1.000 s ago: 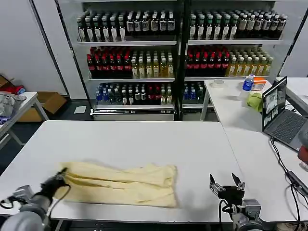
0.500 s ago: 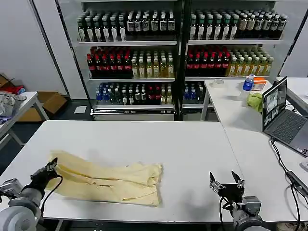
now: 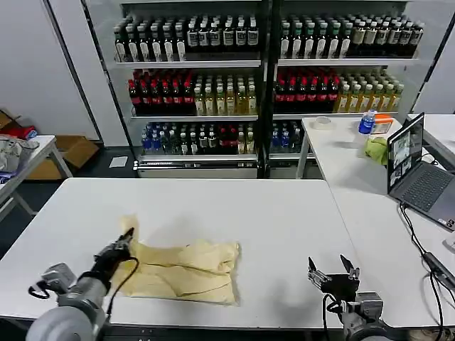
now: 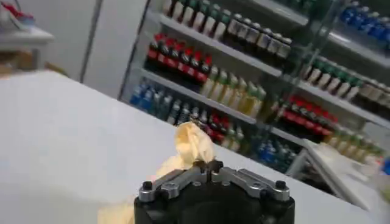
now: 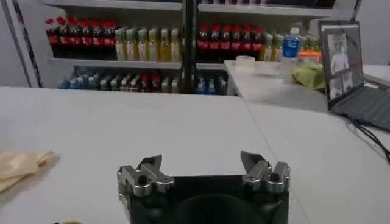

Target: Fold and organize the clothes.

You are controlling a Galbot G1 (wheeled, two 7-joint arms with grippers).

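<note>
The left gripper (image 3: 126, 242) has swung inward, lifting the T-shirt (image 3: 186, 268) edge over itself.

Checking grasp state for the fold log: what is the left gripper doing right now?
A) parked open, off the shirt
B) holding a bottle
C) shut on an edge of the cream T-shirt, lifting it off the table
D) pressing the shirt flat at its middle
C: the left gripper has its jaws closed on a raised flap of the T-shirt, which stands up above the table.
</note>
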